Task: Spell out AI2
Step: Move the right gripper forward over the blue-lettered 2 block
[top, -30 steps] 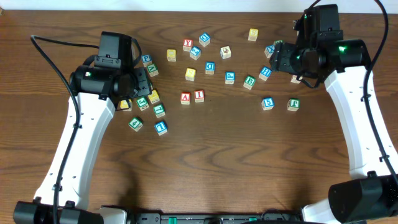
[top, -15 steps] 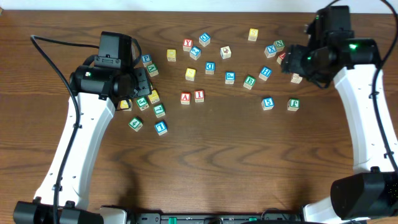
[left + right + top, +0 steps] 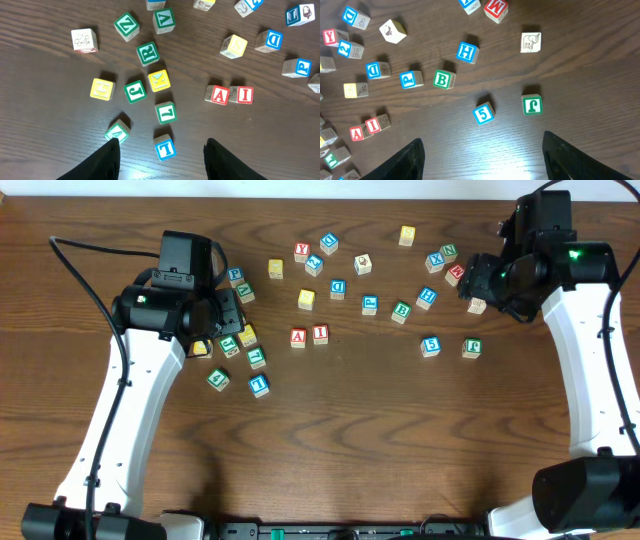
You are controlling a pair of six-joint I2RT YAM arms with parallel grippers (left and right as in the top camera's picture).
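The red A block point(image 3: 298, 337) and red I block point(image 3: 320, 334) sit side by side at the table's middle, reading "AI". They also show in the left wrist view, A point(image 3: 220, 94) and I point(image 3: 245, 94), and in the right wrist view, A point(image 3: 356, 133) and I point(image 3: 371, 125). A blue block that looks like a 2 point(image 3: 343, 48) lies beside the red Y block, at the back point(image 3: 314, 265). My left gripper point(image 3: 161, 142) is open and empty over the left cluster, above a blue T block point(image 3: 164, 147). My right gripper point(image 3: 482, 140) is open and empty, near a blue 5 block point(image 3: 484, 113).
Several loose letter blocks are scattered across the back half of the table point(image 3: 400, 440). A green J block point(image 3: 532, 105), an elephant block point(image 3: 530, 42), a green B point(image 3: 443, 80) and a blue H point(image 3: 468, 52) lie near the right arm. A tight cluster lies under the left arm point(image 3: 245, 345).
My right arm has moved right, uncovering the X, N and M blocks at the back right. The left arm and all blocks have stayed still.
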